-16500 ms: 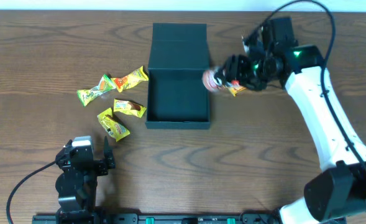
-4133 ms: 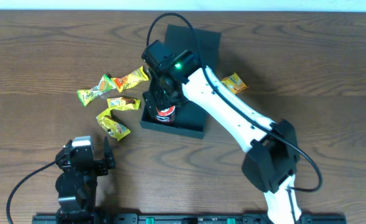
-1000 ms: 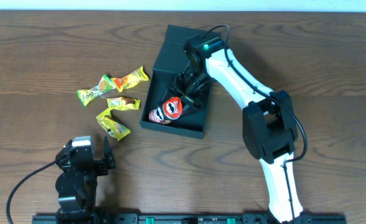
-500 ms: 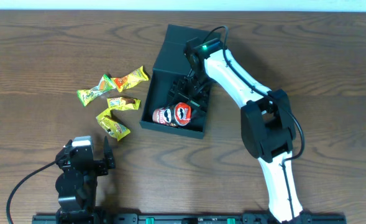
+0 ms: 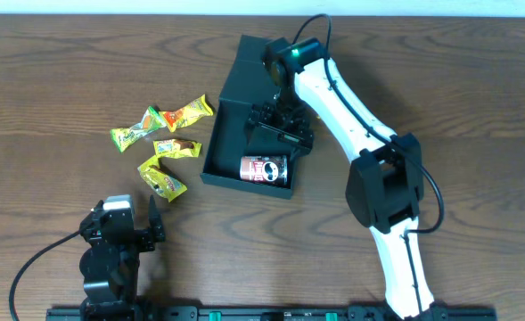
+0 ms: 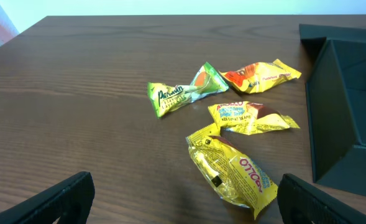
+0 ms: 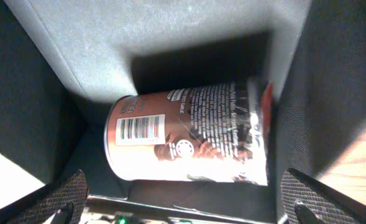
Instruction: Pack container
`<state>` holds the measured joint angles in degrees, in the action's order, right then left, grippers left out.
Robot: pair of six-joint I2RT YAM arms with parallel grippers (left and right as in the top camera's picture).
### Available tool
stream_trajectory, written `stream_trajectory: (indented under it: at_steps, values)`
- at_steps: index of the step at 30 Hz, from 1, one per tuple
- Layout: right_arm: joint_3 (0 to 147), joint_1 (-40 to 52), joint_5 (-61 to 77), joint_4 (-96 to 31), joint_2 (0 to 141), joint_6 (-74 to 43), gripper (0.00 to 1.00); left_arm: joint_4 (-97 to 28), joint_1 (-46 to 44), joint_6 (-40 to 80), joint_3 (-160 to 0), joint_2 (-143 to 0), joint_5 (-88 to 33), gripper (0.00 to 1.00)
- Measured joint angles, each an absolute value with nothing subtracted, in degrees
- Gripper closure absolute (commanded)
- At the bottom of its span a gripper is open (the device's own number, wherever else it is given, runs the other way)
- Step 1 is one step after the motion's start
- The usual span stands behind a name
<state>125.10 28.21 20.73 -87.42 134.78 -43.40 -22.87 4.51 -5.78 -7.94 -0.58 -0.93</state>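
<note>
The right gripper (image 5: pixel 283 127) hovers spread and empty above the container (image 5: pixel 232 132) at mid-table. The red can (image 5: pixel 264 168) lies on its side in the box's 5 o'clock corner. The left gripper (image 5: pixel 152 223) waits, also spread. The packets (image 5: pixel 160 146) at the box's 9 o'clock look light, crinkly and slippery, so each is best pinched by a crimped end.

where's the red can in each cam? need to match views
Overhead: the can lies on its side in the box, at the end nearer the bottom edge.
Left wrist: not in it; only the box shows, at the right edge.
Right wrist: the can is at centre, barcode to the left.
Shared landmark: the box's dark walls.
</note>
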Motion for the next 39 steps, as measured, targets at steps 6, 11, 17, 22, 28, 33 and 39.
stream_trajectory:
  at_steps: [6, 11, 17, 22, 28, 33, 39]
  values:
    - [131.83, 30.11, 14.63, -92.14, 134.87, -42.98, 0.01, -22.90, 4.51, -5.78, -7.94, -0.58, -0.93, 0.05]
    - [138.56, 32.36, 6.98, -95.18, 134.87, -41.47, 0.64, -22.90, 4.51, -5.78, -7.94, -0.58, -0.93, 0.05]
    - [139.65, 36.58, -1.78, -94.45, 134.91, -39.16, 0.98, -22.90, 4.51, -5.78, -7.94, -0.58, -0.93, 0.05]
    - [136.27, 40.86, -7.94, -90.02, 134.91, -37.36, 0.99, -22.90, 4.51, -5.78, -7.94, -0.58, -0.93, 0.05]
    - [130.89, 42.24, -8.05, -85.43, 134.96, -35.53, 0.98, -22.90, 4.51, -5.78, -7.94, -0.58, -0.93, 0.05]
    - [128.92, 42.26, -3.73, -81.65, 135.00, -34.09, 0.98, -22.90, 4.51, -5.78, -7.94, -0.58, -0.93, 0.05]
    - [128.92, 43.81, -0.49, -78.17, 135.00, -32.36, 0.99, -22.90, 4.51, -5.78, -7.94, -0.58, -0.93, 0.05]
